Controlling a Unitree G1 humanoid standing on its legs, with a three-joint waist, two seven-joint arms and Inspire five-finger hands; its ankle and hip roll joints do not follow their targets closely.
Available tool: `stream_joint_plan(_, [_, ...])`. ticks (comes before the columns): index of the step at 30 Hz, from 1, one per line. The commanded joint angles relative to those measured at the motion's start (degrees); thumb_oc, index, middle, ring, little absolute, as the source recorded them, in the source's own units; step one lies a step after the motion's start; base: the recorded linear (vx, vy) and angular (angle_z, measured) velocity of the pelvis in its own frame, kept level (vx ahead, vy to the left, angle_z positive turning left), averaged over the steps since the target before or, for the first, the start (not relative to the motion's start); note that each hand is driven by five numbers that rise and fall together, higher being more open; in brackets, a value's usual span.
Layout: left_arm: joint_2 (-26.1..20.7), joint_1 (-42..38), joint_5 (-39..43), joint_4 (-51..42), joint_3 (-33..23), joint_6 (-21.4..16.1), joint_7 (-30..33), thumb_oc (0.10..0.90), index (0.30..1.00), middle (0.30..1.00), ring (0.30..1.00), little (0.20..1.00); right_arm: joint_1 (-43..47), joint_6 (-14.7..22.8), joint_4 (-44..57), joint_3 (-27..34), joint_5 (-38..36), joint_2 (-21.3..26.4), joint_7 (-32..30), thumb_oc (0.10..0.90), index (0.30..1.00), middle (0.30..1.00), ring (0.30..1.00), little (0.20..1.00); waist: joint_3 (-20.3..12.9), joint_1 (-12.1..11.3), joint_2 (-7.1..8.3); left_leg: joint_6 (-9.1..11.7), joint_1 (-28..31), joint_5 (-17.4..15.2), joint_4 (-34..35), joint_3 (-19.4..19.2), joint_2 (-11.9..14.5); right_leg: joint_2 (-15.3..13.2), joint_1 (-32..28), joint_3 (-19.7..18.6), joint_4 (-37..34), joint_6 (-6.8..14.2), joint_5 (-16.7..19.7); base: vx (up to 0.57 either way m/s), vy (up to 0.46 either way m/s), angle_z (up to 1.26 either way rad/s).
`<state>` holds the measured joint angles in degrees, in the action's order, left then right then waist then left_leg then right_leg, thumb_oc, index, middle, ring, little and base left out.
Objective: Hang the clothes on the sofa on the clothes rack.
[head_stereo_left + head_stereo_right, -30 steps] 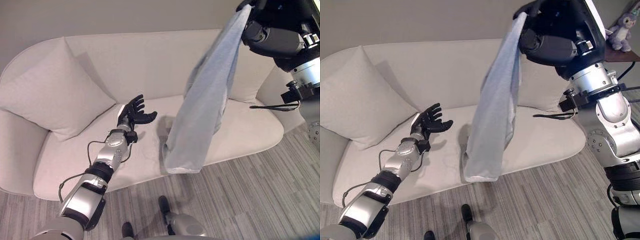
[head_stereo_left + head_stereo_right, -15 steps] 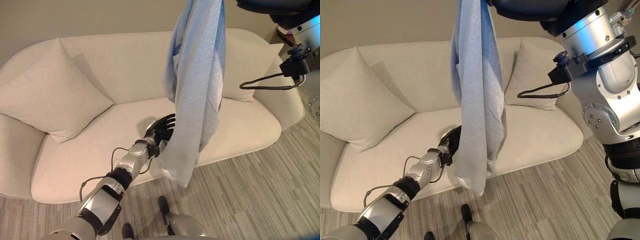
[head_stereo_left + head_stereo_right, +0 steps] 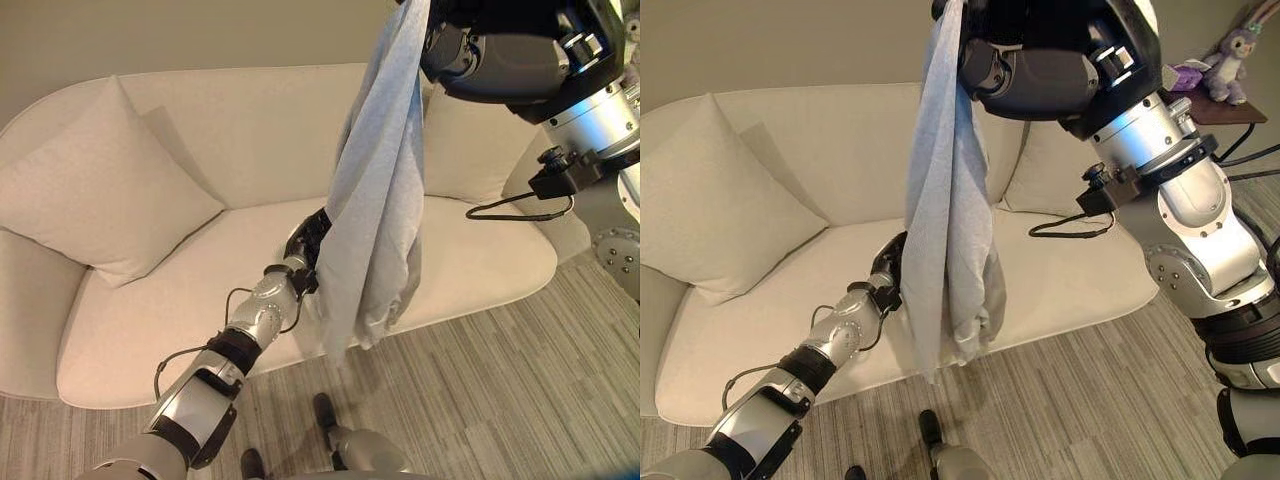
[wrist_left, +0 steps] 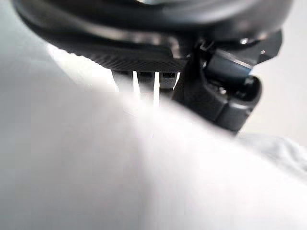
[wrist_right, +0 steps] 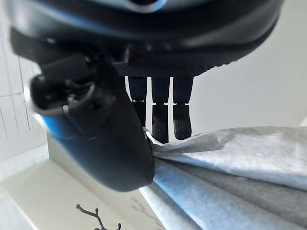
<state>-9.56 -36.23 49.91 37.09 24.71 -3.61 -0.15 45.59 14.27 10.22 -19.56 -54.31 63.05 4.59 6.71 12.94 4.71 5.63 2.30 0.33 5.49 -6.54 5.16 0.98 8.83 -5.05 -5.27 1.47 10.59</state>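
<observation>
So the right robot hand (image 3: 970, 40) is up high over the back edge of the sofa (image 3: 480, 270), with its thumb and fingers (image 5: 160, 120) pinched on the bunched top of a light grey garment (image 3: 375, 230). You can see it best in the right wrist view, where the cloth (image 5: 230, 167) is gathered right at the fingertips. The garment hangs straight down in long folds in front of the middle of the sofa. It's completely off the seat cushion, and its lower end dangles around the seat's front edge, over the striped grey floor (image 3: 500, 400).

The left robot hand (image 3: 308, 240) reaches out over the middle of the seat and goes right up against the hanging cloth, partly tucked behind it. In the left wrist view pale fabric (image 4: 144, 167) covers the fingers, but the hand is still open, though I honestly can't tell if it's gripping anything.

Other stuff: there's a big cream cushion (image 3: 105, 190) leaning in the sofa's left corner, another cushion (image 3: 1045, 175) at the right end behind the arm, and a purple plush toy (image 3: 1228, 65) on a dark side table (image 3: 1220, 108) past the sofa's right end.
</observation>
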Motion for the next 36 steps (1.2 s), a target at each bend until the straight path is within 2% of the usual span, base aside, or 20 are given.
stream_joint_plan(1, [1.1, -7.8, 1.9, -3.9, 0.8, -7.1, -1.0, 0.400, 0.300, 0.300, 0.300, 0.300, 3.2, 5.3, 0.9, 7.4, 0.1, -2.6, -1.9, 0.400, 0.300, 0.300, 0.300, 0.300, -5.7, -1.6, -0.07, 0.7, 1.5, -4.4, -0.5, 1.2, -1.3, -4.0, -1.9, 4.4, 0.3, 3.8, -5.5, 0.00, 0.000, 0.00])
stream_joint_plan(5, [0.4, -7.5, 1.8, -3.8, 0.5, -7.3, -0.9, 0.400, 0.300, 0.300, 0.300, 0.300, 4.6, 4.9, -1.4, 6.4, 1.0, -2.6, -2.3, 0.400, 0.300, 0.300, 0.300, 0.300, -5.7, -2.1, -0.21, 0.7, 1.6, -4.3, -0.5, 1.3, -1.4, -4.1, -2.2, 4.3, 0.3, 3.8, -5.4, 0.00, -0.002, 0.03])
stream_joint_plan(7, [-1.3, -7.4, 1.0, -3.3, -0.2, -7.5, -0.8, 0.400, 0.300, 0.300, 0.300, 0.300, 5.9, 4.5, -5.9, 7.0, 0.5, -2.5, -2.7, 0.400, 0.300, 0.300, 0.300, 0.300, -5.9, -2.8, -0.44, 0.8, 1.8, -4.2, -0.5, 1.5, -1.3, -4.2, -2.9, 4.5, 0.3, 3.9, -5.4, -0.01, -0.009, 0.05])
stream_joint_plan(12, [-3.2, -7.3, -1.0, -4.0, -0.8, -7.8, -0.3, 0.400, 0.300, 0.300, 0.300, 0.300, 5.5, 4.0, -9.4, 8.2, 0.4, -2.9, -2.9, 0.400, 0.300, 0.300, 0.300, 0.300, -5.8, -3.6, -0.74, 0.9, 2.1, -4.1, -0.5, 1.7, -1.2, -4.4, -3.5, 4.9, 0.3, 4.0, -5.5, -0.01, -0.009, 0.08])
stream_joint_plan(13, [-5.4, -7.1, -3.0, -4.2, -1.6, -7.8, 0.2, 0.400, 0.300, 0.300, 0.300, 0.300, 4.6, 3.5, -12.4, 9.9, 0.3, -3.4, -3.1, 0.400, 0.300, 0.300, 0.300, 0.300, -5.9, -4.4, -0.87, 1.0, 2.2, -4.0, -0.5, 1.9, -1.1, -4.5, -4.1, 5.3, 0.3, 4.1, -5.5, -0.02, -0.033, 0.08])
stream_joint_plan(16, [-7.3, -6.8, -4.7, -4.4, -2.2, -7.9, 0.8, 0.400, 0.300, 0.300, 0.300, 0.300, 4.2, 3.4, -14.3, 11.2, 0.0, -3.4, -3.1, 0.400, 0.300, 0.300, 0.300, 0.300, -6.0, -4.8, -0.92, 1.2, 2.5, -3.9, -0.5, 2.1, -1.1, -4.7, -4.6, 5.6, 0.3, 4.1, -5.4, 0.00, -0.025, 0.19])
stream_joint_plan(17, [-9.7, -6.4, -6.8, -4.8, -3.3, -8.1, 1.4, 0.400, 0.300, 0.300, 0.300, 0.300, 3.6, 3.4, -15.9, 12.6, 0.0, -3.1, -3.1, 0.400, 0.300, 0.300, 0.300, 0.300, -6.2, -5.4, -1.00, 1.2, 2.5, -3.7, -0.5, 2.2, -1.1, -4.7, -5.0, 5.8, 0.3, 4.1, -5.5, -0.03, -0.054, 0.19])
stream_joint_plan(18, [-12.3, -5.5, -7.2, -5.6, -5.5, -8.4, 1.8, 0.400, 0.300, 0.300, 0.300, 0.300, 2.6, 3.2, -17.2, 14.6, -0.3, -3.0, -3.0, 0.400, 0.300, 0.300, 0.300, 0.300, -6.4, -6.1, -1.07, 1.3, 2.5, -3.0, -0.5, 2.5, -1.2, -5.1, -5.3, 6.1, 0.3, 4.1, -5.1, -0.04, -0.047, 0.12])
stream_joint_plan(22, [-15.8, -4.5, -6.4, -6.5, -9.0, -9.1, 2.0, 0.400, 0.300, 0.300, 0.300, 0.300, 1.0, 2.5, -18.2, 16.2, -0.1, -3.4, -2.1, 0.400, 0.300, 0.300, 0.300, 0.300, -6.8, -7.1, -1.30, 1.5, 2.9, -2.8, -0.5, 2.8, -1.1, -5.3, -6.2, 6.6, 0.3, 4.1, -5.3, 0.00, -0.037, 0.17])
stream_joint_plan(25, [-18.7, -4.4, -6.7, -7.7, -10.6, -9.6, 2.5, 0.400, 0.300, 0.300, 0.300, 0.300, 0.6, 1.6, -18.5, 15.5, 1.6, -3.5, -1.6, 0.400, 0.300, 0.300, 0.300, 0.300, -6.8, -7.8, -1.47, 1.7, 3.2, -2.6, -0.5, 3.1, -1.1, -5.5, -6.8, 6.8, 0.3, 4.1, -5.2, -0.01, -0.015, 0.10])
stream_joint_plan(30, [-19.6, -3.1, -6.2, -9.1, -10.5, -9.3, 1.1, 0.400, 0.300, 0.300, 0.300, 0.300, 1.5, 0.6, -17.4, 12.9, -0.6, -5.0, 2.0, 0.400, 0.300, 0.300, 0.300, 0.300, -6.9, -8.9, -1.47, 2.0, 3.4, -2.2, -0.5, 4.0, -1.0, -5.9, -7.9, 7.6, 0.3, 4.0, -5.3, -0.01, -0.005, 0.16])
stream_joint_plan(31, [-18.3, -3.1, -5.8, -8.1, -8.8, -8.6, -0.2, 0.651, 0.676, 0.676, 0.676, 0.676, 3.3, 0.2, -15.9, 10.9, -1.9, -5.6, 3.6, 0.400, 0.300, 0.300, 0.300, 0.300, -6.9, -9.0, -1.24, 2.1, 3.4, -2.1, -0.5, 4.3, -1.0, -5.9, -8.1, 7.6, 0.3, 3.9, -5.2, 0.00, 0.004, 0.19])
stream_joint_plan(32, [-18.3, -3.2, -5.8, -8.0, -8.8, -8.6, -0.3, 0.800, 0.900, 0.900, 0.900, 0.900, 3.4, 0.2, -15.9, 10.9, -1.9, -5.6, 3.6, 0.400, 0.300, 0.300, 0.300, 0.300, -6.9, -9.0, -1.26, 2.1, 3.4, -2.1, -0.5, 4.3, -1.0, -5.9, -8.1, 7.6, 0.3, 3.9, -5.2, 0.01, 0.012, 0.19])
stream_joint_plan(35, [-13.7, -4.2, -3.8, -5.0, -2.7, -5.6, -4.8, 0.800, 0.900, 0.900, 0.900, 0.900, 7.9, 0.3, -11.8, 6.8, -3.7, -5.7, 5.2, 0.400, 0.300, 0.300, 0.300, 0.300, -6.6, -8.5, -0.96, 2.3, 3.5, -2.4, -0.5, 4.5, -0.7, -5.7, -8.3, 7.7, 0.3, 4.0, -5.4, 0.03, 0.008, 0.12])
stream_joint_plan(36, [-13.7, -4.2, -3.8, -5.0, -2.7, -5.6, -4.8, 0.800, 0.900, 0.900, 0.900, 0.900, 8.0, 0.3, -11.8, 6.8, -3.7, -5.7, 5.2, 0.400, 0.300, 0.300, 0.300, 0.300, -6.6, -8.5, -0.97, 2.3, 3.6, -2.4, -0.5, 4.5, -0.7, -5.7, -8.3, 7.7, 0.3, 4.0, -5.4, 0.03, 0.004, 0.03])
